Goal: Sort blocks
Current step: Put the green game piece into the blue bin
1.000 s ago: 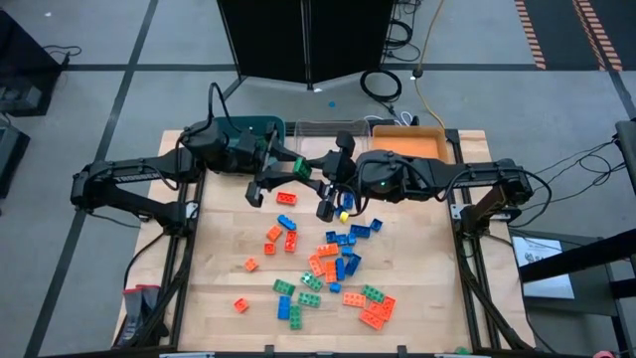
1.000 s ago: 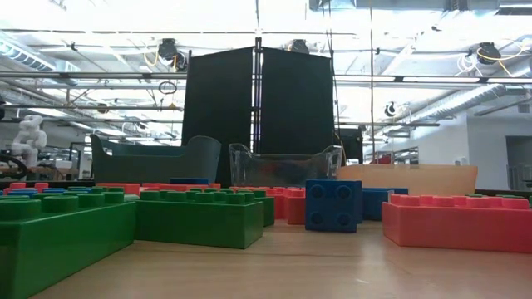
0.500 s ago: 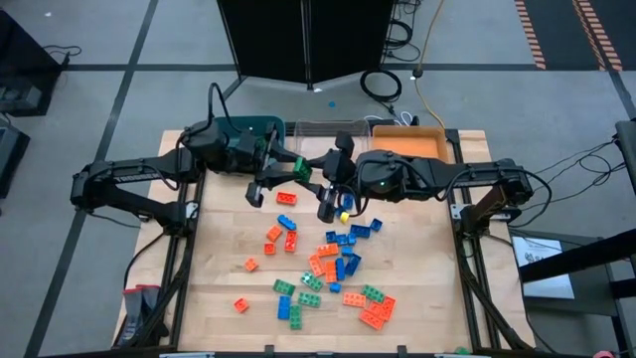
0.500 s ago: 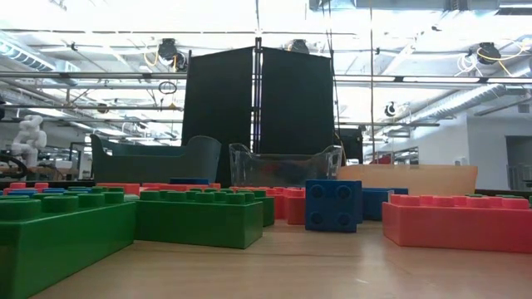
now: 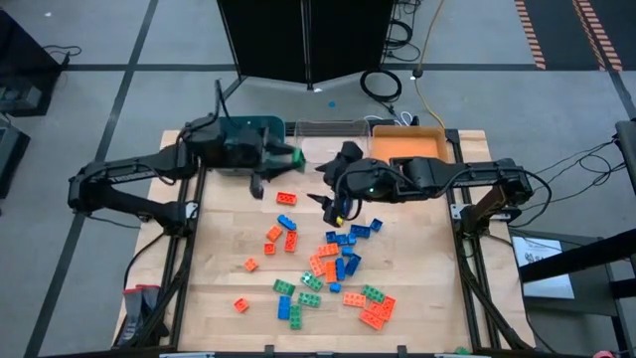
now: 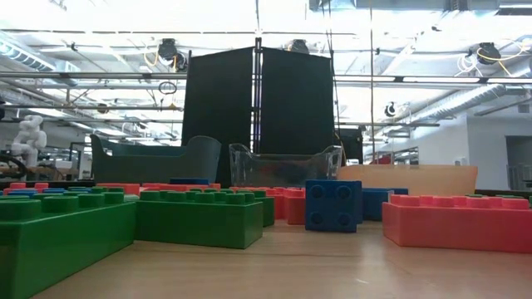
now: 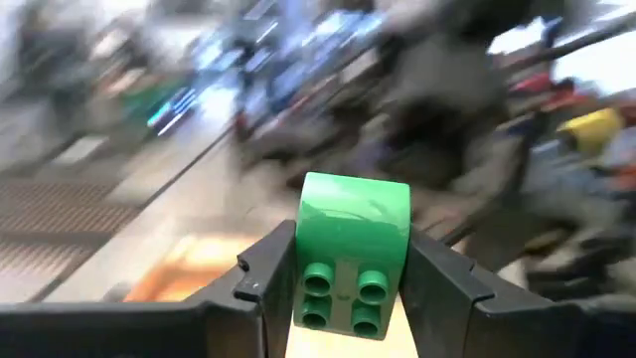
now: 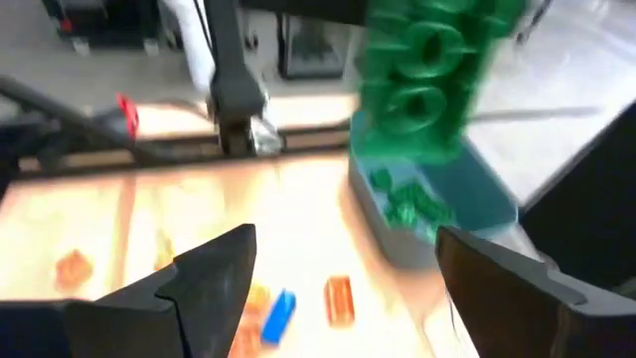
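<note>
**Green block held beside the teal bin**

A green block (image 7: 353, 249) is clamped between the two dark fingers (image 7: 266, 270) of the left gripper (image 5: 281, 159), its studded face turned toward the wrist camera. In the high view this gripper is placed at the back of the table (image 5: 229, 239), just beside the teal bin (image 5: 260, 126), with the green block (image 5: 295, 156) projecting from its tip toward the clear bin (image 5: 328, 129).

The right gripper (image 5: 331, 202) is seen near the middle of the table, toward the back, with its fingers (image 8: 214, 278) spread wide and nothing between them. In the right wrist view the same green block (image 8: 432, 75) is seen above the teal bin (image 8: 467, 204), in which more green pieces are lying.

The remaining blocks (image 5: 333, 264) are scattered over the near half of the table in green, blue and orange-red, well apart from the bins. The orange bin (image 5: 412, 144) is set at the back right corner. In the low view, green (image 6: 199, 218), blue (image 6: 332, 205) and red (image 6: 457, 220) blocks are shown close to the camera, with the three bins lined up behind them.
</note>
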`<action>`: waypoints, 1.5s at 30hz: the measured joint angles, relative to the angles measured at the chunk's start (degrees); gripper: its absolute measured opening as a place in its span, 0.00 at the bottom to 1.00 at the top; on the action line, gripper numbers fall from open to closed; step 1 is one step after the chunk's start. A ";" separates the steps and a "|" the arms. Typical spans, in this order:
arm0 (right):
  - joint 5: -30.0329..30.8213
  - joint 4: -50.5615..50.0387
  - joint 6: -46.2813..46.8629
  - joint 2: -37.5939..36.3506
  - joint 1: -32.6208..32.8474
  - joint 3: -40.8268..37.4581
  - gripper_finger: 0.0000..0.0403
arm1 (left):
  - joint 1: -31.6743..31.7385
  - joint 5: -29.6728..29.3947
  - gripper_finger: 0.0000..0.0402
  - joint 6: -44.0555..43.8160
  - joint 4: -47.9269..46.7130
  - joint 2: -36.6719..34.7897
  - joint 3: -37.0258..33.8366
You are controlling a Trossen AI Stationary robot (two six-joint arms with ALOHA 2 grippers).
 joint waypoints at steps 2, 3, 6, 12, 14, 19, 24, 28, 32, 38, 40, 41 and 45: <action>0.03 -3.43 1.42 0.00 -0.01 0.00 0.75 | 1.81 -5.27 0.37 -0.07 -7.22 -0.77 0.00; 0.03 -4.82 2.07 0.00 -0.01 0.00 0.75 | 2.76 -8.23 0.37 -0.17 -10.94 -1.06 0.00; 0.03 -7.54 3.63 0.00 -0.01 0.00 0.74 | 6.32 -19.45 0.37 -3.24 -21.36 -1.18 0.00; 0.03 -8.16 3.75 0.00 -0.16 0.00 0.74 | 17.35 -30.73 0.37 -10.01 -28.36 -0.74 -5.55; 0.04 -8.16 3.75 0.00 -0.30 0.00 0.74 | 21.92 -30.64 0.37 -11.95 -28.39 -0.72 -8.22; 0.10 -8.20 3.75 0.00 -0.43 0.00 0.74 | 31.76 -29.25 0.37 -19.88 -29.23 -0.35 -15.60; 0.10 -8.23 3.75 0.02 -0.43 0.00 0.74 | 38.09 -29.18 0.37 -25.64 -28.87 -0.38 -21.23; 0.10 -8.23 3.73 0.02 -0.45 0.00 0.74 | 39.97 -30.33 0.37 -26.98 -28.55 -0.38 -23.39; 0.10 -8.23 3.71 0.02 -0.50 0.00 0.74 | 40.25 -31.26 0.37 -26.67 -28.17 -0.38 -23.74; 0.08 -8.23 3.71 0.02 -0.54 0.00 0.74 | 40.25 -34.69 0.43 -27.02 -28.66 -0.38 -23.74; 0.08 -8.23 3.71 0.02 -0.54 0.00 0.74 | 40.25 -34.69 0.45 -26.93 -28.66 -0.38 -23.74; 0.08 -8.23 3.71 0.02 -0.54 0.00 0.74 | 40.25 -34.69 0.46 -26.62 -28.70 -0.38 -23.74; 0.06 -8.23 3.71 0.02 -0.54 0.00 0.74 | 40.25 -34.62 0.49 -25.07 -28.69 0.05 -23.71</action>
